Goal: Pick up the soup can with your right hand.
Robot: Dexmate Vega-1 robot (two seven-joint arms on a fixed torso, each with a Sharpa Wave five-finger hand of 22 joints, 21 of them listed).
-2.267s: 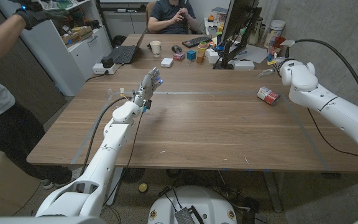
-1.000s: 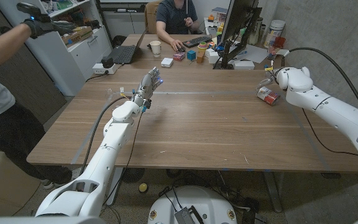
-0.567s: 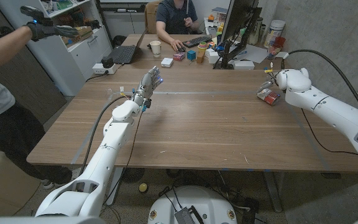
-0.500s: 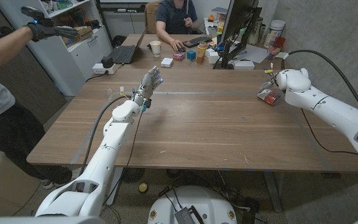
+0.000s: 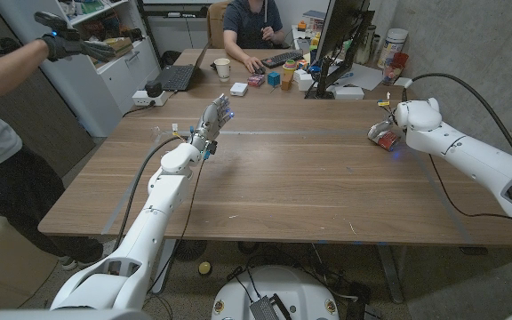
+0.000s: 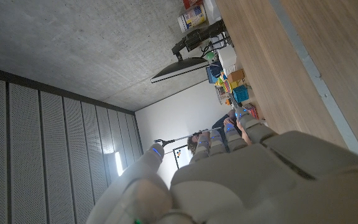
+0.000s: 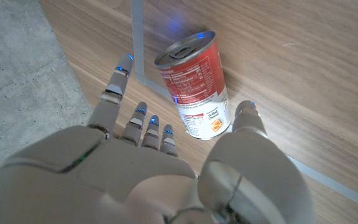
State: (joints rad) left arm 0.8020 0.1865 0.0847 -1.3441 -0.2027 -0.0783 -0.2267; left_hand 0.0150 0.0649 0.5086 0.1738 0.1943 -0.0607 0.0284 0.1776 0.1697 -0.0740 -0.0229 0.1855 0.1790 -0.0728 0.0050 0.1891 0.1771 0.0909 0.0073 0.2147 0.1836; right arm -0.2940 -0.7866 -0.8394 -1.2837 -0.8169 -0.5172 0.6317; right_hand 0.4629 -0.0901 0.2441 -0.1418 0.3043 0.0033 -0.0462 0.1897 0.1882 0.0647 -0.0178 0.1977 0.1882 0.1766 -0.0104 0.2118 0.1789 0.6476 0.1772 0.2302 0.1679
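Looking down from the head view, the soup can (image 5: 383, 136) is seen lying on its side on the wooden table (image 5: 292, 187), near the table's far edge on the robot's right. The right hand (image 5: 396, 132) is seen right at the can, but how its fingers stand cannot be told from here. The left hand (image 5: 213, 121) is held up with straight, spread fingers and nothing in it, well apart from the can.

In the left wrist view, the back of the left hand (image 6: 229, 174) is seen with nothing held.

In the right wrist view, the right hand (image 7: 166, 168) is spread open around the can (image 7: 194, 84). The fingers (image 7: 146, 124) are on one side of the can and the thumb (image 7: 252, 121) is on the other, with nothing squeezed yet. A strip of grey tape (image 7: 143, 62) is seen just beside the can.

The can is round and lying down, so it could be bumped and rolled away. It could also be squeezed out sideways if the fingers are closed too near its end.
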